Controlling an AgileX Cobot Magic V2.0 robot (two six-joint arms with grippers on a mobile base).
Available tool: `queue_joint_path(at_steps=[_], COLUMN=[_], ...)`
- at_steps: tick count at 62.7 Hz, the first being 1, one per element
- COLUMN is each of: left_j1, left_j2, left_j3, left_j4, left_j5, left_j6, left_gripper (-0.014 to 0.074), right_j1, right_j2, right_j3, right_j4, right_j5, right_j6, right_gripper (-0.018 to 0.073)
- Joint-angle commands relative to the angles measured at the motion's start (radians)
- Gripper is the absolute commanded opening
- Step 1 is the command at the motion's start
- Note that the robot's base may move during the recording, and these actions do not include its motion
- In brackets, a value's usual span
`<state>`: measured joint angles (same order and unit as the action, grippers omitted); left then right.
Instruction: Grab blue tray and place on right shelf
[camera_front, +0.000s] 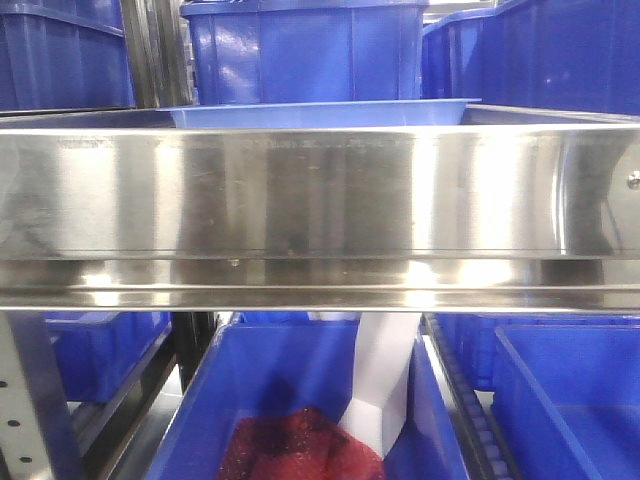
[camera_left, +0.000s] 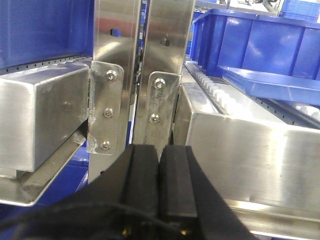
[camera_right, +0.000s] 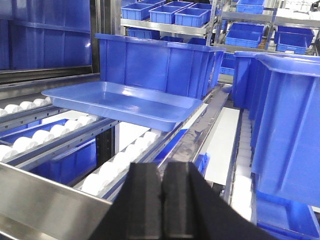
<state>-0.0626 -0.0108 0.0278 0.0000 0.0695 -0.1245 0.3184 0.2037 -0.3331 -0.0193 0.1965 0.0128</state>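
— From my front camera I see a deep bin (camera_front: 305, 50) up top at the far side, another bin (camera_front: 545, 55) to its right.

— And lower down?

— A near bin (camera_front: 300, 400) holding a red mesh bag (camera_front: 300, 450) with a white chute (camera_front: 385, 380) standing in it. One more bin (camera_front: 570, 390) sits to the right.

— Anything on the wrist views?

— I make out white rollers (camera_right: 125, 160) running away in lanes, a large bin (camera_right: 290, 130) near right, and steel posts (camera_left: 142, 70) with bolted brackets (camera_left: 105, 107).
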Motion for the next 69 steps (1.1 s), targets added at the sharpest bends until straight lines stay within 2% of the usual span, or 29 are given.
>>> queue_joint_path(at_steps=[1, 37, 41, 48, 58, 63, 69], left_j1=[0.003, 0.003, 0.003, 0.003, 0.003, 0.003, 0.003], left_j2=[-0.011, -0.011, -0.011, -0.011, -0.011, -0.011, -0.011], left_j3=[0.029, 0.029, 0.029, 0.029, 0.029, 0.029, 0.029], left_j4=[0.0, 0.0, 0.0, 0.0, 0.0, 0.0, 0.0], left_j5=[-0.091, -0.091, -0.091, -0.091, -0.091, -0.091, -0.091], left_j6=[0.003, 0.003, 0.003, 0.003, 0.003, 0.003, 0.003], left_gripper=[-0.0048, -0.0048, -0.0048, -0.0048, -0.0048, -0.0048, -0.0048], right_j1=[-0.002, -0.011, -0.051, -0.177, -0.34, -0.373, -0.375], right_j2=[0.008, 0.007, -0.001, -0.045, -0.155, -0.206, -0.234], right_j3=[-0.027, -0.027, -0.024, 0.027, 0.161, 0.233, 0.322], right_j4=[-0.012, 0.001, 0.001, 0.013, 0.088, 0.093, 0.093], right_j5=[-0.091, -0.1, -0.1, -0.115, -0.136, -0.157, -0.226], right_j6=[-0.007, -0.013, -0.013, -0.007, -0.013, -0.007, -0.007], right_gripper=[0.0055, 0.0055, 0.0055, 0.0055, 0.0055, 0.0055, 0.0055])
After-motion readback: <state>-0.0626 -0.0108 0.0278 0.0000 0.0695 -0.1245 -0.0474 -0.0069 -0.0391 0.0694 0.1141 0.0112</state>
